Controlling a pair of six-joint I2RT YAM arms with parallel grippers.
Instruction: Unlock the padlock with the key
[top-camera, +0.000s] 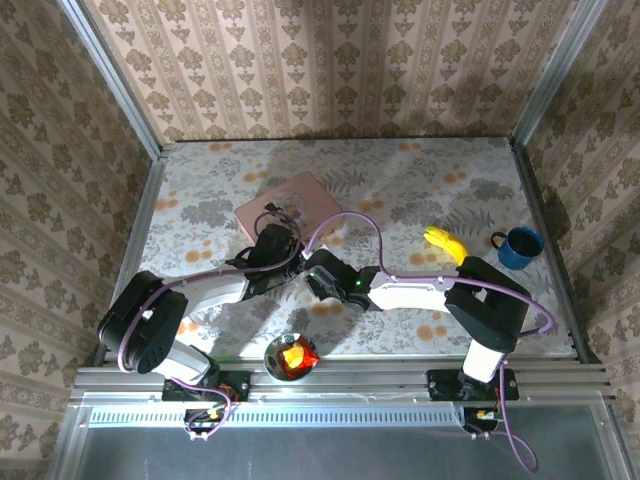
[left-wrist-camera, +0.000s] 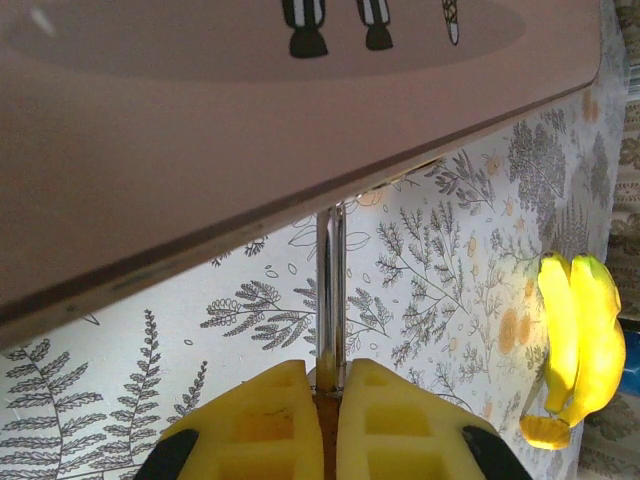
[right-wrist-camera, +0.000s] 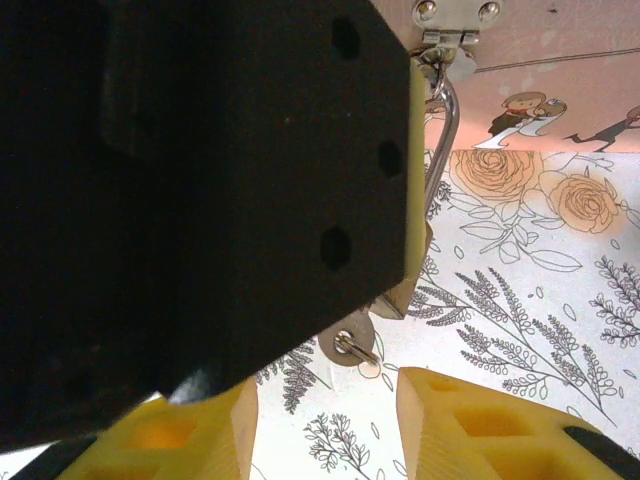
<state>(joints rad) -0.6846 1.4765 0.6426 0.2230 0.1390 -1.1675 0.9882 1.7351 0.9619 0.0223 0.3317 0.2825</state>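
Brass padlock (left-wrist-camera: 326, 392) stands clamped between the closed fingers of the left claw (left-wrist-camera: 325, 380), its thin silvery shackle (left-wrist-camera: 330, 280) rising straight beyond the fingertips. Small silvery key (right-wrist-camera: 347, 345), ring attached, hangs just ahead of the right claw's (right-wrist-camera: 325, 400) spread fingertips.

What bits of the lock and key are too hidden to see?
Body of the padlock: left wrist view, pinched between the fingers of the left gripper; just its shackle shows.
The key: right wrist view, the left gripper's black housing covers it; a ring end peeks out, so whether it sits in the lock is unclear.
Top view: both too small, under the arms.
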